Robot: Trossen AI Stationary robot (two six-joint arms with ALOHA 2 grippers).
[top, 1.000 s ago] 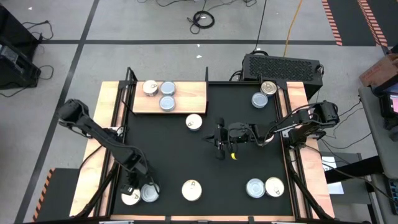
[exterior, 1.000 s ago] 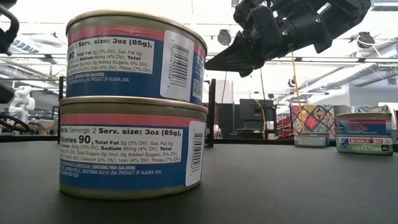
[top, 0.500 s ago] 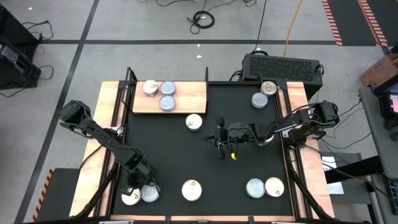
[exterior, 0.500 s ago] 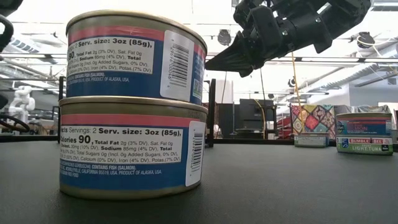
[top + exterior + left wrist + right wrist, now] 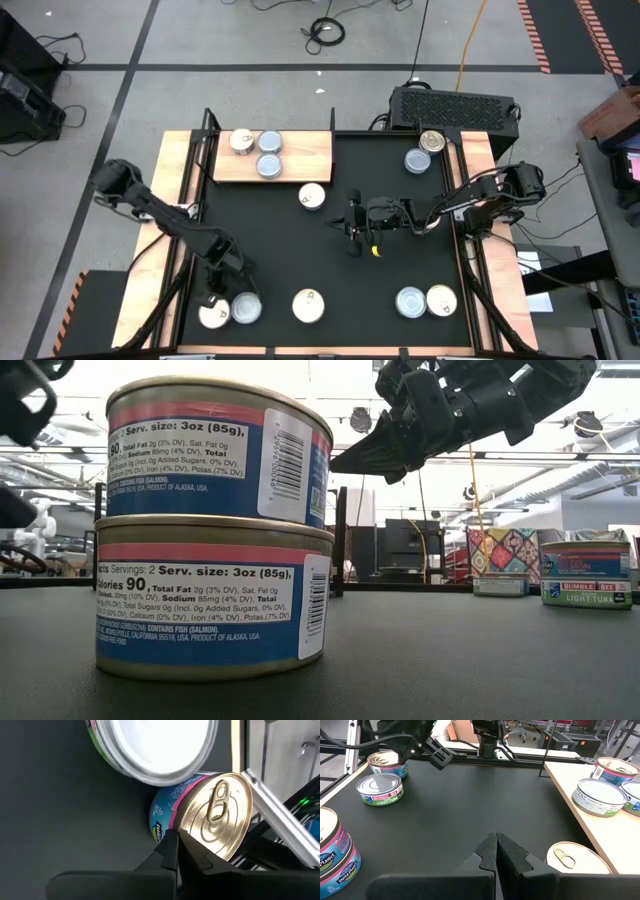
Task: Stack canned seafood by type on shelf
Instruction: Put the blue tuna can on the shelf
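My left gripper (image 5: 218, 290) (image 5: 177, 847) is shut, hanging just over two tins at the mat's near left corner: a gold-topped one with a pull tab (image 5: 215, 815) (image 5: 212, 316) and a silver-topped one (image 5: 155, 745) (image 5: 245, 309), both standing on their bases, side by side. Over the mat's middle my right gripper (image 5: 353, 226) (image 5: 496, 840) hangs shut and holds nothing. The wooden shelf (image 5: 305, 160) at the far left carries three tins (image 5: 262, 150). One more tin (image 5: 312, 196) stands on the mat by the shelf's near edge.
A stack of two tins (image 5: 210, 530) (image 5: 308, 305) stands at the near middle. Two tins (image 5: 425, 301) sit near right and two (image 5: 424, 150) far right. A black box (image 5: 455, 105) stands behind the table. Bare black mat (image 5: 280, 250) lies between the arms.
My left gripper has moved only a little and still hangs just over the two near-left tins. Both tins stay standing on the mat. The right arm has kept still.
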